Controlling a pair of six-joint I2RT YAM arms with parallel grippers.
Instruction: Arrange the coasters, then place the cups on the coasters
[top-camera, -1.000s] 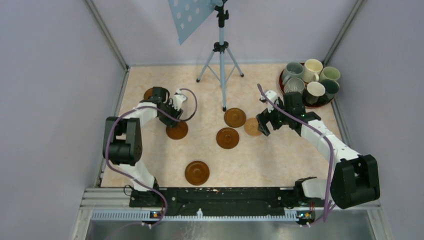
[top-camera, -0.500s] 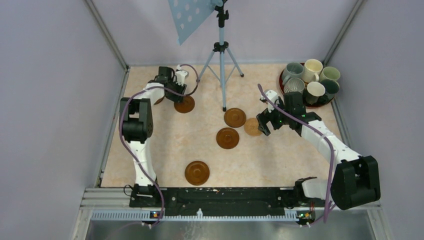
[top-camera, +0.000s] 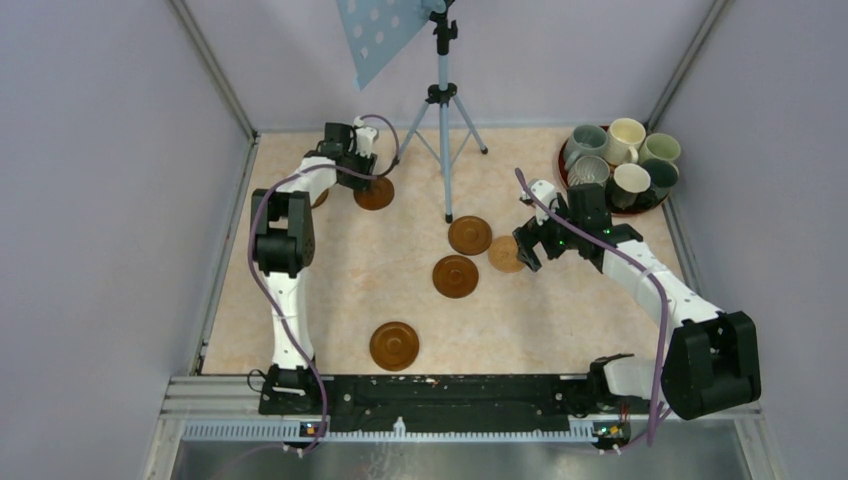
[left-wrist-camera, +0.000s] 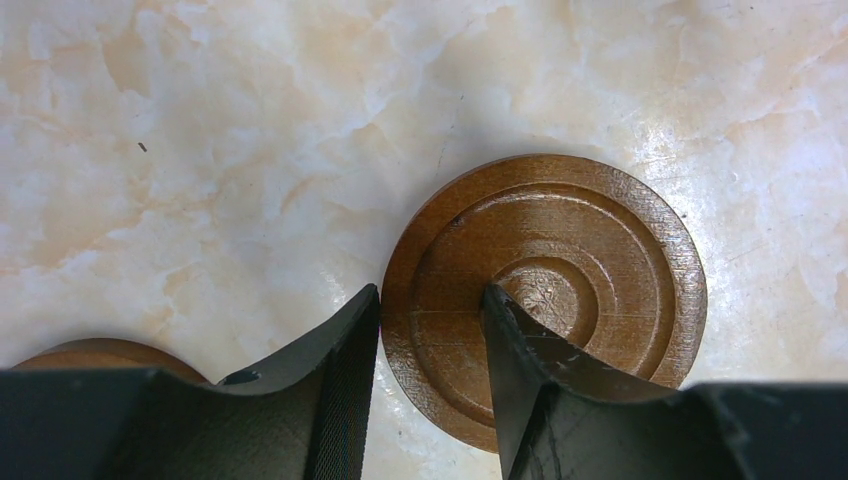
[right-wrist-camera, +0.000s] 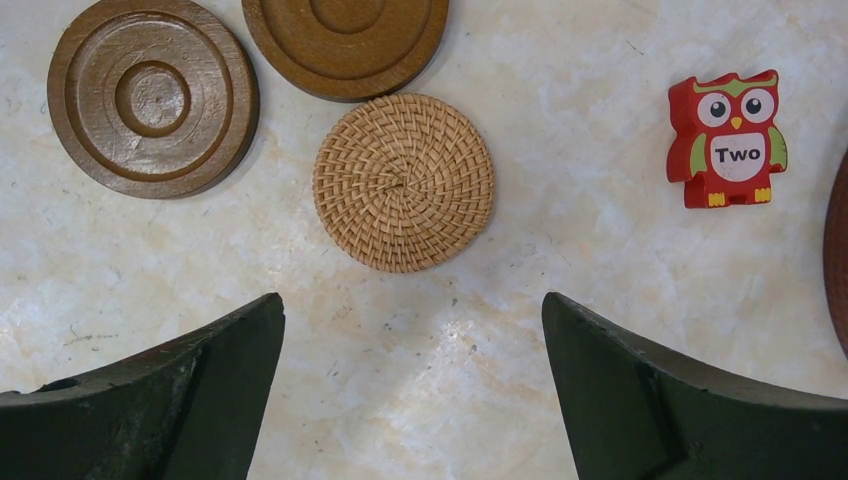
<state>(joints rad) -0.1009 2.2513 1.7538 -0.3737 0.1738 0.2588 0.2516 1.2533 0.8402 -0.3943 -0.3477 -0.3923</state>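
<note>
My left gripper (top-camera: 362, 178) (left-wrist-camera: 430, 300) is at the far left of the table, partly open over a dark wooden coaster (top-camera: 375, 193) (left-wrist-camera: 560, 250). One finger is outside its rim and the other rests on its inner ring. Another coaster (top-camera: 318, 197) (left-wrist-camera: 100, 353) peeks out beside it. My right gripper (top-camera: 527, 250) (right-wrist-camera: 412, 300) hangs open over a round woven coaster (top-camera: 505, 253) (right-wrist-camera: 403, 182), holding nothing. Three wooden coasters (top-camera: 469, 235) (top-camera: 455, 275) (top-camera: 394, 344) lie mid-table. Several cups (top-camera: 612, 165) stand together at the back right.
The cups sit on a red round tray (top-camera: 563, 172). A tripod (top-camera: 443, 120) stands at the back centre, one leg reaching toward the middle coasters. A red owl block (right-wrist-camera: 727, 138) marked "Two" lies right of the woven coaster. Walls close in both sides.
My left arm has stretched toward the back of the table, taking the dark coaster from mid-left to the far side and slightly right. The right arm has not moved.
</note>
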